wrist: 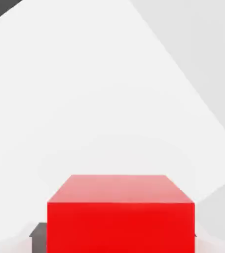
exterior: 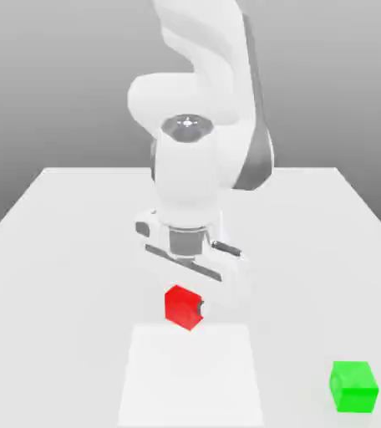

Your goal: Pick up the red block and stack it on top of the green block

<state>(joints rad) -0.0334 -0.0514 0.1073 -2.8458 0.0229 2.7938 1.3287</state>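
Grip looks solid so far — the red block (exterior: 182,307) is seen pinched in the gripper (exterior: 185,311), with a dark finger pad (exterior: 201,310) pressed against its side on the exterior view's right, and it appears to be held off the white table (exterior: 60,276) rather than resting on it. In the hand view the same red block (wrist: 120,217) sits right up against the camera, a dark pad (wrist: 37,232) peeking out beside it. The green block (exterior: 353,386) is parked well apart, down toward the exterior view's right near the table's front edge. Plenty could still be botched — a long sideways carry is needed, and the block looks turned a bit, so if it's released without being squared up, a corner could be caught and the green one nudged or the stack toppled.
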